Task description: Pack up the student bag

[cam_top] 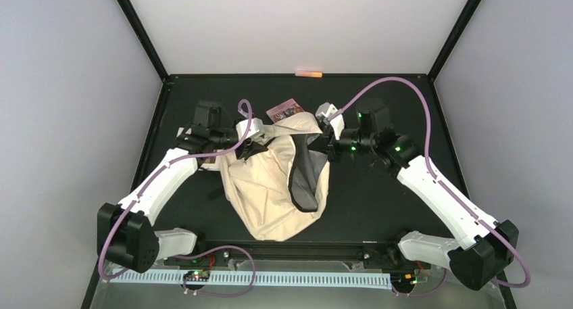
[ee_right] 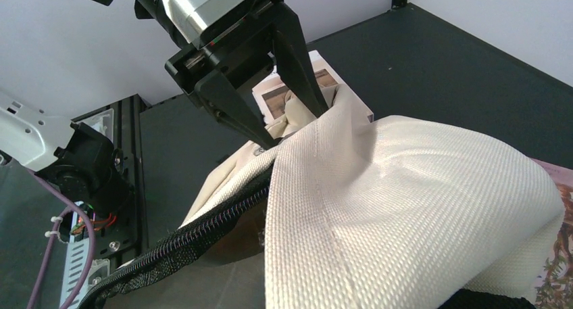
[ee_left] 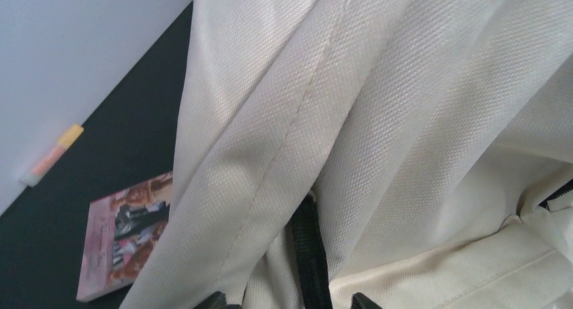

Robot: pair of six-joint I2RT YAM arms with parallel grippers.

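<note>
**Overhead view.** The student bag (cam_top: 270, 201), a slumped sack of cream plain-weave canvas, lies at centre frame on the matt black bench (cam_top: 392, 187). Its mouth gapes to show a smooth dark grey lining (cam_top: 307, 177). The left arm (cam_top: 162, 180) rises from lower left, elbow bent, wrist turned toward centre; the right arm (cam_top: 439, 187) mirrors it from lower right. Both meet the bag's upper rim. The right tool (cam_top: 324, 138) is pressed together on the rim cloth, right of centre.

**Right wrist view.** The left tool (ee_right: 296, 124), its black tapered fingers (ee_right: 297, 59) part-spread, straddles a bunched peak of rim and touches it on both sides. Whether it clamps the fold cannot be told. A dark toothed zip tape (ee_right: 196, 234) curves along the rim at lower left.

**Left wrist view.** The frame fills with ribbed weave and a stitched seam.

**Other objects.** A flat booklet (cam_top: 284, 109) with a printed pink cover lies partly hidden behind the bag's upper edge. A slim orange-and-pink marker (cam_top: 309, 72) lies at the bench's top edge, well apart
</note>
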